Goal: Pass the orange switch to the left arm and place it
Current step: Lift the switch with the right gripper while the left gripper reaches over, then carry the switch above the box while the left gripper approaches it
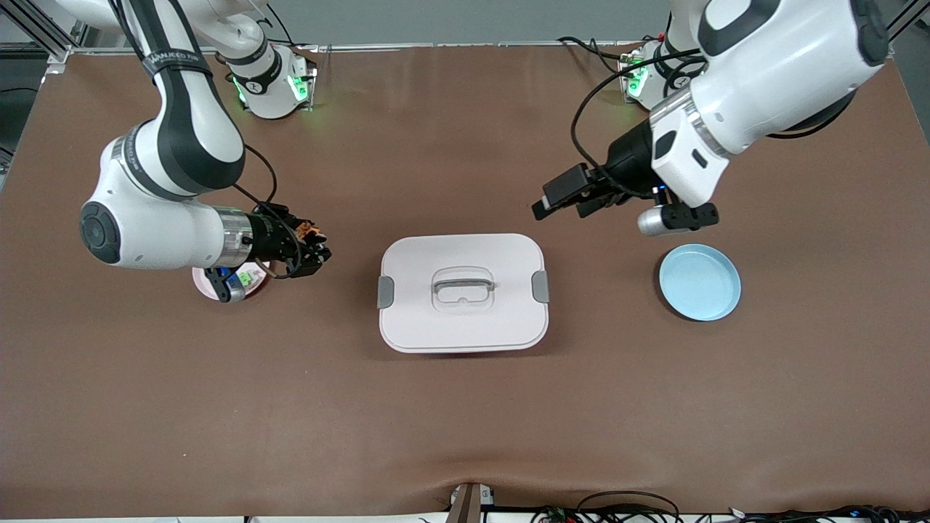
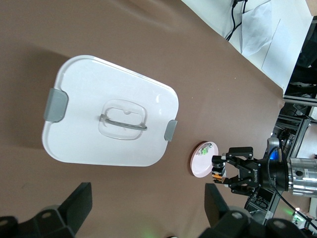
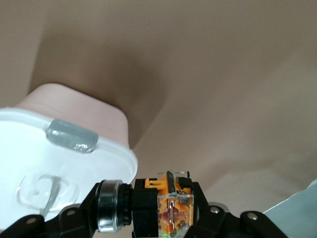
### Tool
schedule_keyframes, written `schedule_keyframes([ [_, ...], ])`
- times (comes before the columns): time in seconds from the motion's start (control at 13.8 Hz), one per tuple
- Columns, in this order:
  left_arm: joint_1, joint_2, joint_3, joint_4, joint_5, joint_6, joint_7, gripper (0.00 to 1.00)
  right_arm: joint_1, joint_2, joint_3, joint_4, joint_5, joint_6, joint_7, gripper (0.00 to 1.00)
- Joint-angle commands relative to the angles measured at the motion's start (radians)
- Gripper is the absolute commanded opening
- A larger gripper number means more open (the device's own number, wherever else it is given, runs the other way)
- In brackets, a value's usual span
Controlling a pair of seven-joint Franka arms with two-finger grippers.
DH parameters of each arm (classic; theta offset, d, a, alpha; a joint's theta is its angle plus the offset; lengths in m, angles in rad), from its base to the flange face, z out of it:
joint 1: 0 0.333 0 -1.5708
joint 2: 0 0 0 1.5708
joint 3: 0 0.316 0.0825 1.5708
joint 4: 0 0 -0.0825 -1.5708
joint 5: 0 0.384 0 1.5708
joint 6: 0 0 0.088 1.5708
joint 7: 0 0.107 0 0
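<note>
Front view: right end effector (image 1: 314, 250) clamps the orange switch (image 1: 312, 231) just above the pink plate (image 1: 207, 282); left end effector (image 1: 563, 203) waits, fingers spread, over the table (image 1: 465, 407). Handover next, I'd say, skirting the box (image 1: 463, 292).

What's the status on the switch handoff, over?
Right tool shut on orange switch, raised beside pink plate. Left tool open, waiting above table near blue plate. Box sits between them.

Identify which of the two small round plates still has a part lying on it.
The pink plate, toward the right arm's end of the table, holds a small green-and-silver switch. The blue plate, by the left arm, holds nothing.
</note>
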Motion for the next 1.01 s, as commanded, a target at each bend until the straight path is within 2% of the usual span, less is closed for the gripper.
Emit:
schedule_keyframes([
  [0.0, -0.035, 0.038, -0.002, 0.029, -0.015, 0.043, -0.041, 1.0, 0.004, -0.017, -0.007, 0.009, 0.035, -0.017, 0.043, 0.0],
  [0.65, -0.147, 0.095, 0.0, 0.029, -0.009, 0.192, -0.112, 1.0, 0.044, -0.02, -0.006, 0.069, 0.098, -0.018, 0.161, 0.0],
  [0.94, -0.187, 0.119, 0.0, 0.029, -0.005, 0.257, -0.132, 1.0, 0.056, -0.02, -0.001, 0.124, 0.138, -0.063, 0.23, 0.0],
])
